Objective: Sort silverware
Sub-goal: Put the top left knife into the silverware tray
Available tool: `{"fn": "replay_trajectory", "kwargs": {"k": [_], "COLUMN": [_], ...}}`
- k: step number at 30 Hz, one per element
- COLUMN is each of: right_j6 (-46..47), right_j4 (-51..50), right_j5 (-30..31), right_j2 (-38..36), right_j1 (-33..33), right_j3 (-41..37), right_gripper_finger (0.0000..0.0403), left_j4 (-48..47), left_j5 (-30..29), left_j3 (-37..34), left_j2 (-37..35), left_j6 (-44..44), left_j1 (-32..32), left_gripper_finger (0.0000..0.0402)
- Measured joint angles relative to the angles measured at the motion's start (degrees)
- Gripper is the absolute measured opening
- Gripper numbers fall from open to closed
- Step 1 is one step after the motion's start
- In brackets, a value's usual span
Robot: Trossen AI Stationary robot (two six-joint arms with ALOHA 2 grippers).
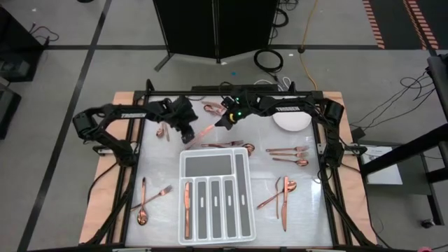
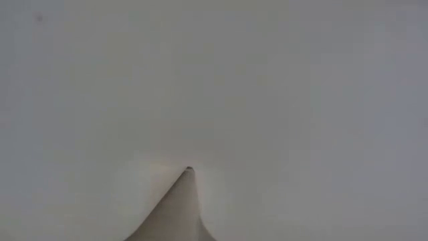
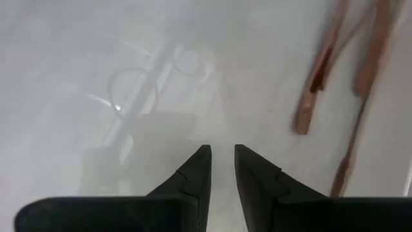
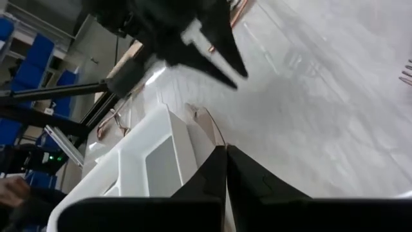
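Observation:
Copper silverware lies scattered on the white table. One knife (image 1: 187, 198) rests in the white divided tray (image 1: 241, 183). A spoon (image 1: 142, 203) and a fork (image 1: 158, 194) lie left of the tray, and groups (image 1: 283, 196) (image 1: 287, 152) lie to its right. My right gripper (image 1: 222, 124) (image 4: 225, 149), beyond the tray's far edge, is shut on one copper piece (image 1: 205, 133). My left gripper (image 1: 187, 136) (image 3: 222, 154) hovers just left of that piece, narrowly open with nothing between its fingers. The low view shows only a pale cone-shaped thing against a blank grey-white background. My right gripper pinches a slim copper piece between its two fingers at one end (image 4: 220, 140); whether fork, knife or spoon I cannot tell. The piece sticks out past the fingertips, slanting toward the tray's far left corner and my left gripper. It seems lifted off the table.
More copper pieces (image 1: 163, 131) lie along the tray's far edge (image 1: 224, 145), near the table's far edge (image 1: 210, 107) and under the left arm. A round white plate (image 1: 292, 120) sits far right. Two pieces (image 3: 315, 96) (image 3: 367, 64) lie beside my left gripper.

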Motion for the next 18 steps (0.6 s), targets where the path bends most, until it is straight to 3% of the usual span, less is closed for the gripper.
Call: {"fn": "replay_trajectory", "kwargs": {"k": [4, 11, 18], "right_j6": [-1.3, -5.8, -11.9], "right_j4": [-0.8, 1.2, 1.2], "right_j5": [-0.2, -1.8, -6.0], "right_j2": [0.0, 0.0, 0.0], "right_j1": [-0.2, -1.0, -0.1], "right_j3": [0.0, 0.0, 0.0], "right_gripper_finger": [0.0000, 0.0000, 0.0000], "left_j4": [-1.3, -1.5, 2.8], "left_j5": [1.1, 20.0, 19.1], "left_j3": [0.3, 0.3, 0.3], "left_j2": [-4.0, -10.9, -9.5], "left_j6": [0.1, -0.3, -6.3], "left_j1": [2.5, 4.2, 2.6], "left_gripper_finger": [0.0071, 0.0071, 0.0121]}}
